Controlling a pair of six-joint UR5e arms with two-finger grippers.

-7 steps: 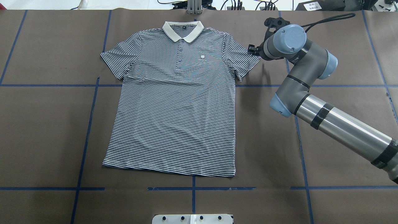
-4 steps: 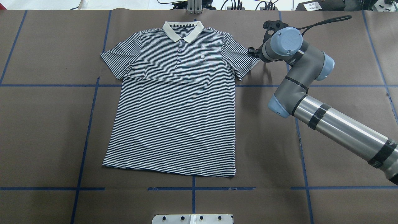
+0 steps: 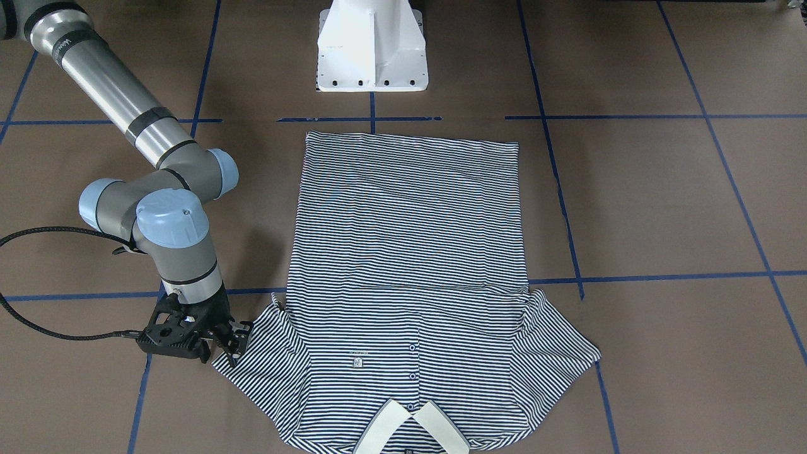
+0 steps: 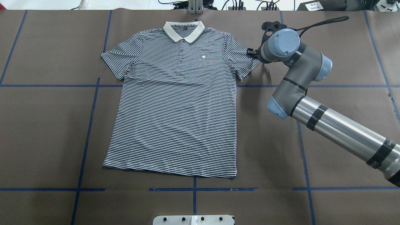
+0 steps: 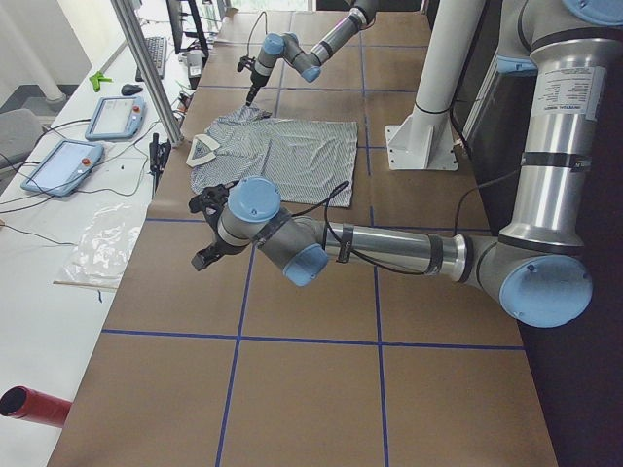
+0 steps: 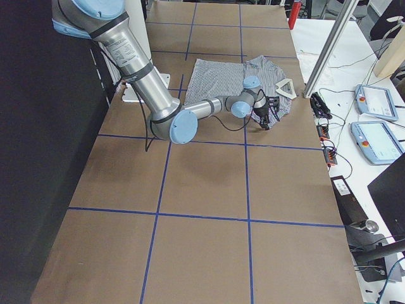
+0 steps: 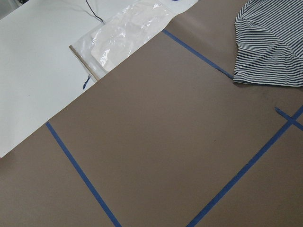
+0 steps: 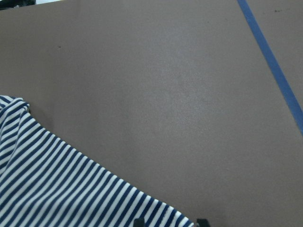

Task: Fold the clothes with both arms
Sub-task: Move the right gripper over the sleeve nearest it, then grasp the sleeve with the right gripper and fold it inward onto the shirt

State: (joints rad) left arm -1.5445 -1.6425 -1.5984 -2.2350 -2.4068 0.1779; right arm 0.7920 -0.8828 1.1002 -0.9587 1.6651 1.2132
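The polo shirt (image 4: 175, 118) seems soft and light, best pinched at its left sleeve hem (image 4: 248, 64), where the right gripper (image 3: 236, 343) stands, jaws apart; the left gripper (image 5: 202, 255) jaws I cannot tell.

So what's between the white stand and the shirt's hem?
Between the white stand and the navy-and-white striped polo shirt, only brown paper table cover crossed by blue tape, shown in the front-facing view.
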